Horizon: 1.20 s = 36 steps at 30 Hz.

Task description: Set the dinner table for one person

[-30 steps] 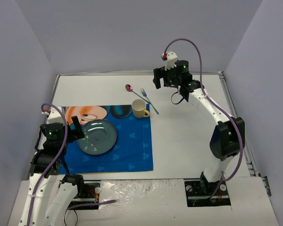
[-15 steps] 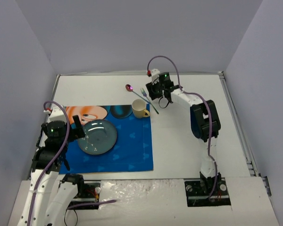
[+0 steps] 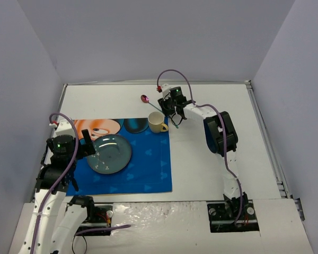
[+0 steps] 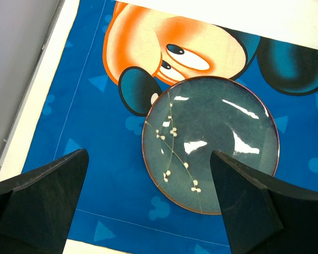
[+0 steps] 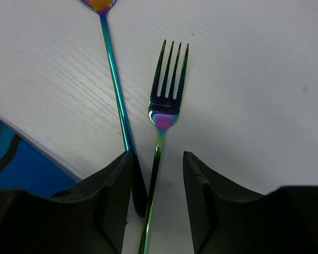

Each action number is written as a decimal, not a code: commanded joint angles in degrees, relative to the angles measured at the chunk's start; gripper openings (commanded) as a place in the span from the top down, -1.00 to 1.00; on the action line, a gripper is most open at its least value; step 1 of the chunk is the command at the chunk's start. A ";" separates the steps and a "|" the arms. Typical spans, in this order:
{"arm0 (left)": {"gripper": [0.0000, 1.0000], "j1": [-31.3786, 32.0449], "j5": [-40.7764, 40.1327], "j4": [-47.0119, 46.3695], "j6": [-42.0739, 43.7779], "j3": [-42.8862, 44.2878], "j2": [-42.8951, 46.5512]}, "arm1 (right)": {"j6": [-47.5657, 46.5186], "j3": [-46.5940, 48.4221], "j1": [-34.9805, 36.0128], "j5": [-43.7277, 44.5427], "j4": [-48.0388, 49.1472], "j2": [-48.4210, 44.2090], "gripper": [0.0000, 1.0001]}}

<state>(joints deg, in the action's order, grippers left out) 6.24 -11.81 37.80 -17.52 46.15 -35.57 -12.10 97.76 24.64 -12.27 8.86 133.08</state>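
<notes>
Two arms stand at the near edge of the worktop (image 3: pixel 116 100), a wide white slab with a thin metal rim that carries everything else. On its left half lies a blue cartoon-printed placemat (image 4: pixel 95 174). A dark blue-green plate (image 4: pixel 222 132) with a pale sprig pattern sits on the placemat, partly covering the printed face. A yellow cup (image 3: pixel 157 123) stands upright on the far right corner of the placemat, its handle turned to the right.

Just beyond the cup, on bare worktop, an iridescent fork (image 5: pixel 168 90) and spoon (image 5: pixel 113 69) lie side by side, close but apart, both with their heads toward the far side.

The right fingers (image 5: pixel 111 201) are set low over the fork's handle, one on each side of it. They are partly closed, with a narrow gap showing between each finger and the thin handle, and they have hold of nothing. The spoon's handle runs in past the tip of one finger, its end on the inner side; whether the two touch cannot be told.

The left fingers (image 4: pixel 42 201) are spread wide and empty, hovering above the placemat with the plate seen between them
</notes>
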 commanded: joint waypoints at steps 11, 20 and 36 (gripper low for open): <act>-0.94 -0.44 0.30 -3.44 0.73 0.63 -0.53 | 0.28 0.36 -0.67 2.87 5.00 0.15 0.50; -0.94 -0.44 0.39 -3.52 0.73 0.64 -0.32 | 4.50 -9.69 -3.53 4.91 7.66 -6.42 1.00; -0.94 0.07 9.78 -5.03 -4.96 5.14 -3.73 | 13.84 -24.07 -3.18 19.56 1.79 -35.74 1.00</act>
<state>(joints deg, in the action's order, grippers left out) 6.24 -7.35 37.33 -19.06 46.39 -36.41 -4.56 74.51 20.65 2.16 9.60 110.69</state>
